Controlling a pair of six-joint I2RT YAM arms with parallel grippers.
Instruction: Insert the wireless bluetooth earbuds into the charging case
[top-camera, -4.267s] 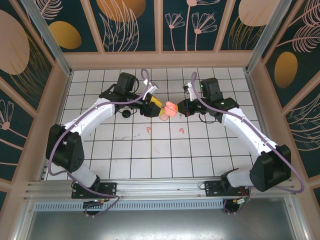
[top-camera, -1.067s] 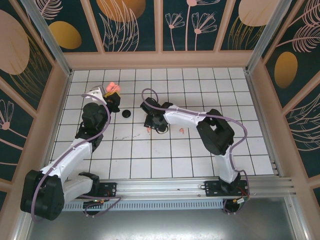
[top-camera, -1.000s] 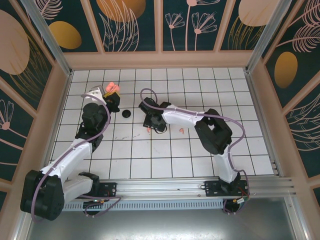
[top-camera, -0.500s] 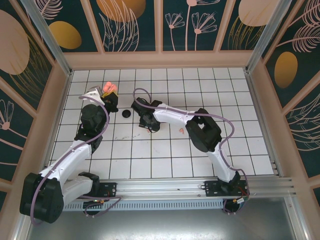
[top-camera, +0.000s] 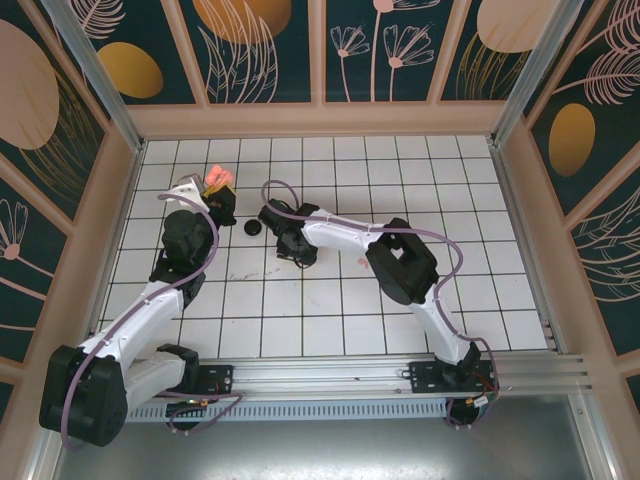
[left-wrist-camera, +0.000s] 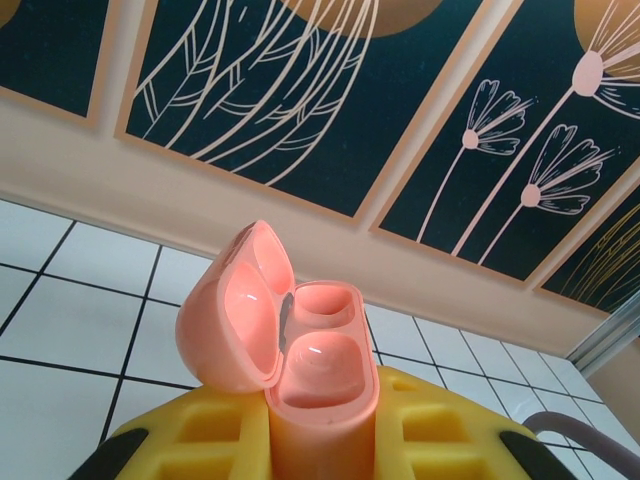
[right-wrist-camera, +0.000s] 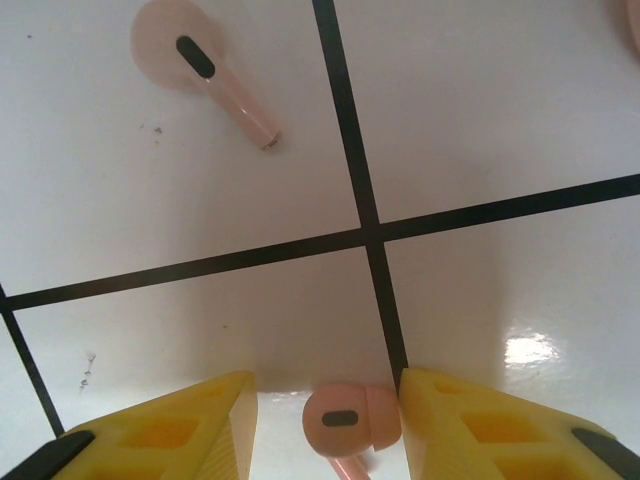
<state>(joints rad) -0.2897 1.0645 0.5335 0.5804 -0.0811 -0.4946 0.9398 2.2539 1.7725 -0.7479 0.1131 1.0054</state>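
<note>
With the left gripper (left-wrist-camera: 322, 432) clamping the open charging case (left-wrist-camera: 318, 372), the right gripper (right-wrist-camera: 325, 380), jaws parted, could squirt the pink earbud (right-wrist-camera: 350, 418) at six o'clock sideways if closed off-centre.

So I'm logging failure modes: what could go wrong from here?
The earbud lies off-centre in the right pincer, against one finger, so a squeeze could flick it away or catch it skewed. The open charging case in the left pincer is gripped only at its base; pushing an earbud in might tilt it.
</note>
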